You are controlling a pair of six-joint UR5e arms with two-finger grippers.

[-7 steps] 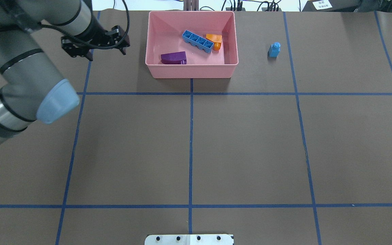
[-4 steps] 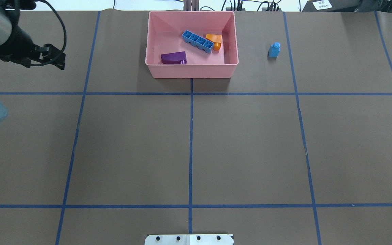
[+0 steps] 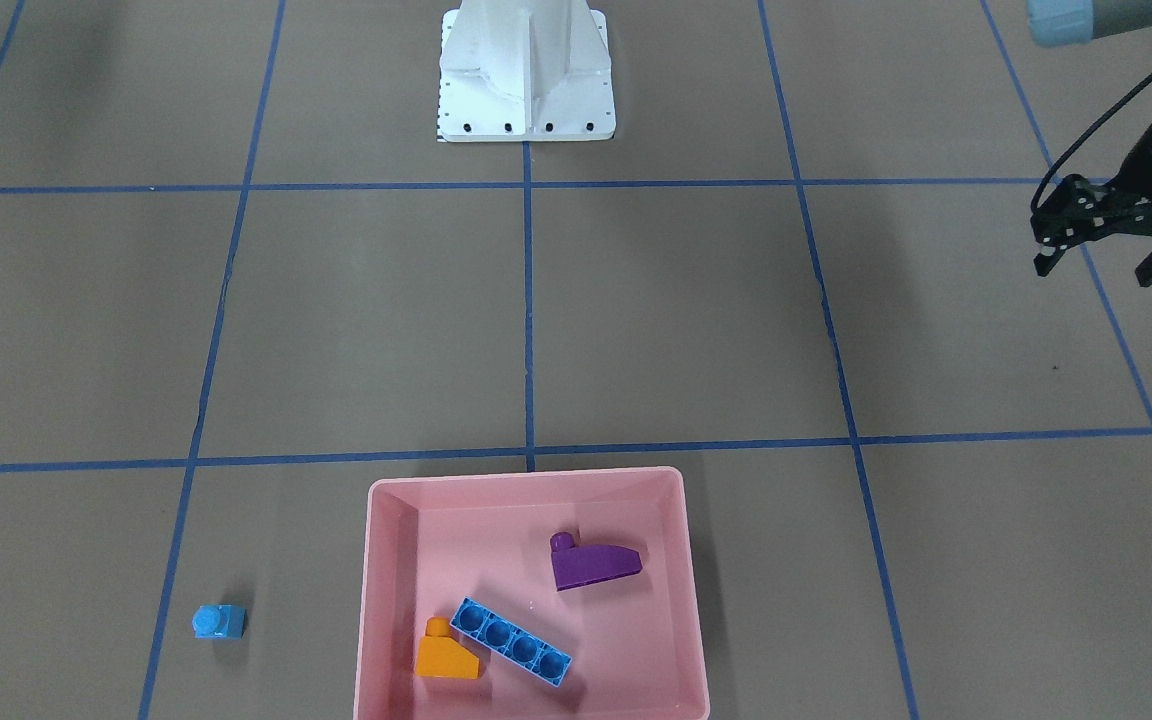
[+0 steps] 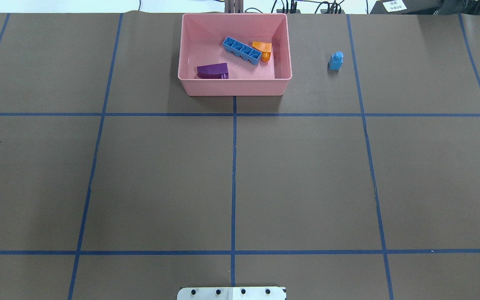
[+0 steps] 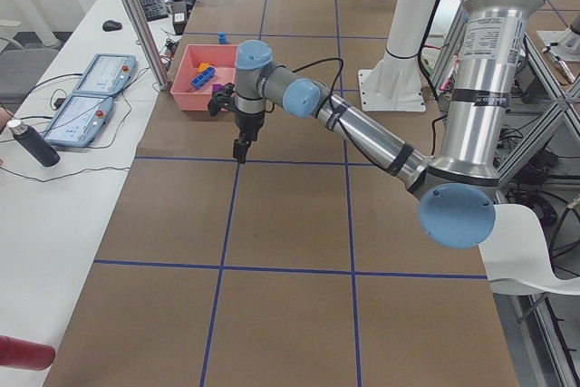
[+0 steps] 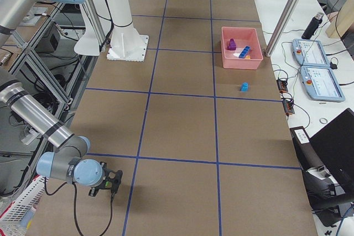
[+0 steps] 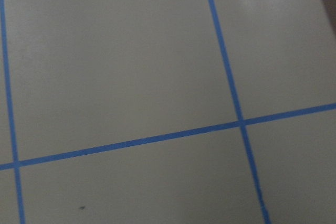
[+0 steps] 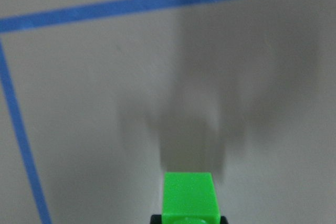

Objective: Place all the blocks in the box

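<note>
Fingers of the right gripper (image 6: 112,183) are pinching the green brick (image 8: 189,196) by its flat sides, above the table and well apart from the box (image 4: 190,85). Light, stiff and glossy, such a brick is probably prone to slipping; the flat side faces, not the studs, are offering the surest hold. Tiny blue brick (image 4: 336,61) is standing stud-up on the table, near the box's right side. Box is holding three: long blue brick (image 4: 242,51) touching orange brick (image 4: 263,48), purple brick (image 4: 212,70) lying apart. Left gripper (image 3: 1096,268) is hanging empty, fingers spread wide.
</note>
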